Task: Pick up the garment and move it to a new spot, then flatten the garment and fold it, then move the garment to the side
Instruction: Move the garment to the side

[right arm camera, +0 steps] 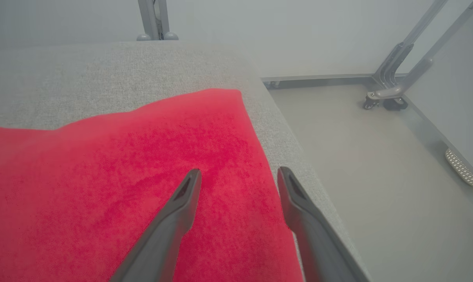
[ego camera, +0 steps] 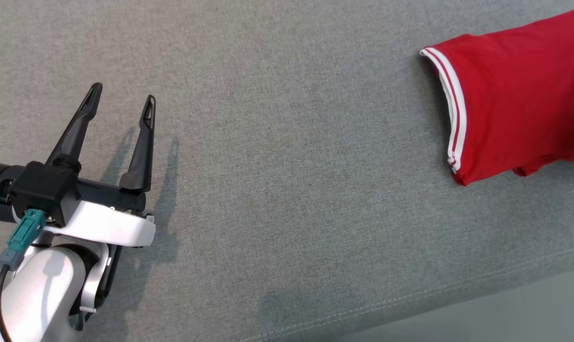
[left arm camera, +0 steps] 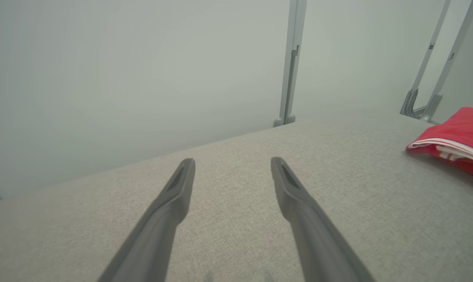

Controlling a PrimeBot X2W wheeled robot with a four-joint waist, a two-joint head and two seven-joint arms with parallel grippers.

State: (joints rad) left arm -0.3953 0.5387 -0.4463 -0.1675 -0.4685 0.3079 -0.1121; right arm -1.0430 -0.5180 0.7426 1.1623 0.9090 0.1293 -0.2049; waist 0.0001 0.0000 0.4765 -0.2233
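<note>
Head view: folded red garment (ego camera: 515, 95) lies flat at the far right of the grey fabric-covered desk (ego camera: 291, 166), white-striped sleeve hem facing left, part of it cut off by the frame edge, so its full lie can't be checked from here. Left claw (ego camera: 123, 94) is at lower left w/ fingers spread, grasping nothing, well apart from the garment, i.e. too far off to steady the cloth if it slips. Left wrist view: left claw (left arm camera: 232, 161) hangs over bare desk (left arm camera: 236, 243) w/ fingers wide; garment (left arm camera: 455, 133) shows at the right as a stacked bundle, layers visible at its edge, so the fold looks loose enough to spring open if nudged. Right wrist view: right claw (right arm camera: 239, 176) sits low over the garment (right arm camera: 123, 176), fingers apart, nothing between them; can't tell if the tips touch the cloth. Garment's far corner is close to the desk (right arm camera: 103, 70) edge, w/ floor (right arm camera: 377, 176) right beyond. Main risks, as I judge: a fingertip snagging the fabric on lift-off, dragging the top layer & undoing the fold, or pulling the bundle over the edge onto the floor.
</note>
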